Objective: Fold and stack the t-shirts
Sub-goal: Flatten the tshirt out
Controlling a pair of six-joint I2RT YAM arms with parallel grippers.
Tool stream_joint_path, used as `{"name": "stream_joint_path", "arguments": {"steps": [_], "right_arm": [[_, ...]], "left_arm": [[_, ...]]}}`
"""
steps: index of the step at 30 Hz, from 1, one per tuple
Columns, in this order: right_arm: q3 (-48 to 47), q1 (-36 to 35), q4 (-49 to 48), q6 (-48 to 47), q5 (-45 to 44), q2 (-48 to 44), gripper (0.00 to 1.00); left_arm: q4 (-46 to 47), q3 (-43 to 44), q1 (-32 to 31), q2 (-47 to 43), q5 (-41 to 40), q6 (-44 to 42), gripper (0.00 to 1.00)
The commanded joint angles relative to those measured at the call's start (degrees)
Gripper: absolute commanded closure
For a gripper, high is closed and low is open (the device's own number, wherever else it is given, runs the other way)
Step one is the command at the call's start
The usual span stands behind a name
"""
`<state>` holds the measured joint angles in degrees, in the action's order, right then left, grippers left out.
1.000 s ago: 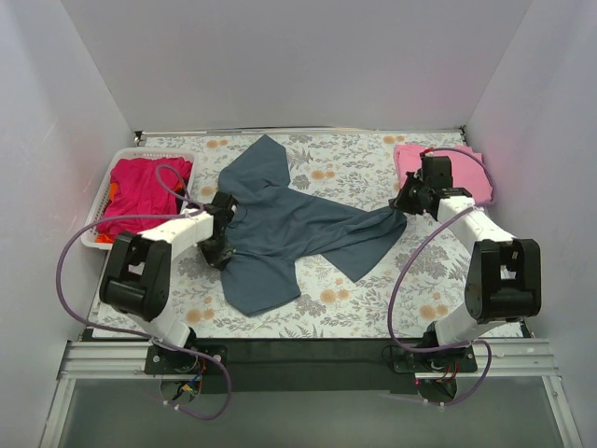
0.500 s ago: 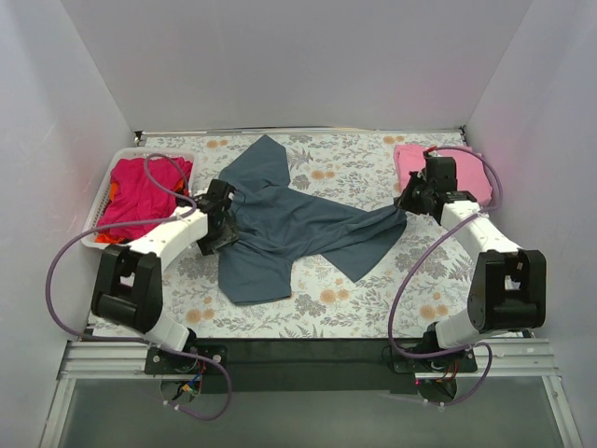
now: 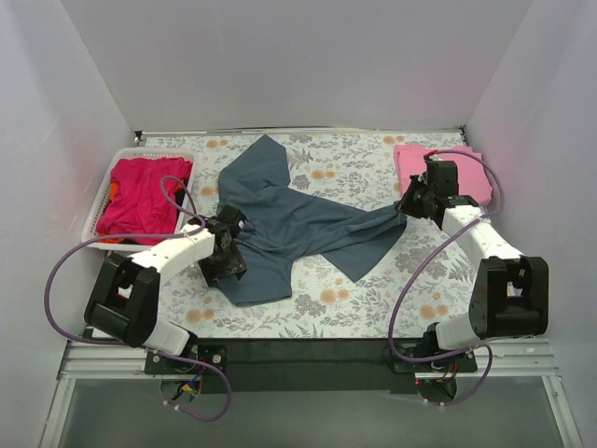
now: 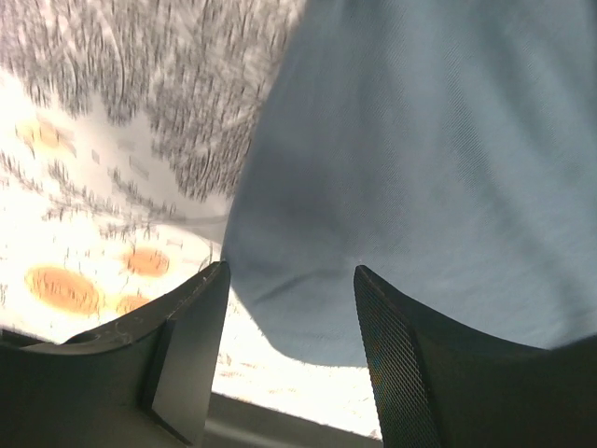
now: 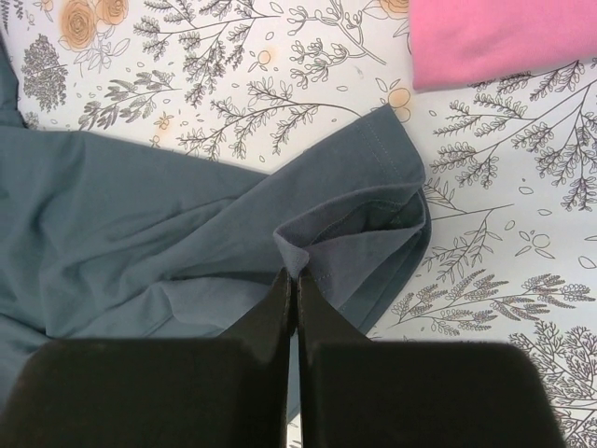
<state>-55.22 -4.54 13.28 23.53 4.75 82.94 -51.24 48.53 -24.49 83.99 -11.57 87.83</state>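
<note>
Since half a second ago, the left gripper (image 3: 225, 259) has slid nearer along the left edge of the blue-grey shirt (image 3: 298, 224), down to its near left lobe. The right gripper (image 3: 409, 203) has barely shifted.

The blue-grey shirt lies unfolded and rumpled, slanting across the middle of the table (image 3: 373, 299). One part reaches toward the far edge, one lobe spreads at the near left, and a long corner is drawn out to the right. The cloth looks thin, light and limp. It wrinkles where it is pulled, so it will likely sag and drag rather than hold any shape. A stitched hem or seam near a corner seems the surest place to pinch it. Two holds kept well apart should keep it taut.

In the left wrist view the left gripper's jaws stand wide apart, with the shirt's edge lying between and beyond them, not yet pinched. In the right wrist view the right gripper's jaws are pressed together on a raised fold of the blue-grey shirt beside its hemmed right corner.

A folded pink shirt (image 3: 446, 168) lies at the far right, just beyond the right gripper. A white basket (image 3: 93, 235) at the far left holds a magenta shirt (image 3: 140, 191).
</note>
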Motion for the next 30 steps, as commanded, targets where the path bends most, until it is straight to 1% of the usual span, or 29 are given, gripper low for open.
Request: {"name": "stream_joint_path", "arguments": {"steps": [1,6,10,13,17,18,19,21,22,23,27,29,30], "right_arm": [[0.82,0.4,-1.24,-0.94,0.69,-1.81,0.99],[1.08,0.49,-1.32,-0.94,1.49,-1.46,0.99],[1.17,0.58,-1.41,-0.94,1.92,-1.37,0.99],[1.43,0.76,-1.41,-0.85,2.01,-1.46,0.99],[1.7,1.02,-1.33,-0.85,2.28,-2.07,0.99],[1.78,1.11,-1.41,-0.85,2.28,-2.08,0.99],[1.78,1.11,-1.41,-0.94,2.28,-2.16,0.99],[1.78,1.28,-1.41,-0.77,2.54,-2.16,0.99],[1.87,1.46,-1.41,-0.77,2.72,-2.16,0.99],[1.87,1.46,-1.41,-0.85,2.8,-2.16,0.99],[1.87,1.98,-1.41,-0.85,2.98,-2.52,0.99],[1.96,2.07,-1.41,-0.94,2.98,-2.87,0.99],[1.96,2.25,-1.41,-0.85,3.07,-2.87,0.99]], "left_arm": [[-3.16,-0.98,-1.52,-3.56,-0.11,3.48,0.47],[-5.36,-1.6,-2.4,-4.71,-1.79,4.63,0.47],[-4.39,-2.56,-2.58,-4.36,-1.26,4.8,0.48],[-2.81,-2.57,-2.84,-2.6,-1.08,4.8,0.56],[-2.98,-1.16,-3.98,-0.75,-1.78,5.24,0.64],[-2.98,-0.99,-4.51,-0.67,-1.96,5.42,0.67],[-3.16,-0.72,-4.69,-0.75,-2.14,5.68,0.73],[-4.12,0.85,-5.65,-0.93,-3.1,5.95,0.78],[-4.39,1.56,-6.18,-0.75,-3.63,5.86,0.83],[-5.44,3.39,-6.79,-0.49,-4.68,5.86,0.84],[-7.2,8.49,-10.04,1.88,-6.0,6.21,0.87],[-7.73,11.04,-11.88,4.86,-6.88,5.95,0.84],[-7.82,13.58,-12.42,6.09,-7.49,5.6,0.81]]}}
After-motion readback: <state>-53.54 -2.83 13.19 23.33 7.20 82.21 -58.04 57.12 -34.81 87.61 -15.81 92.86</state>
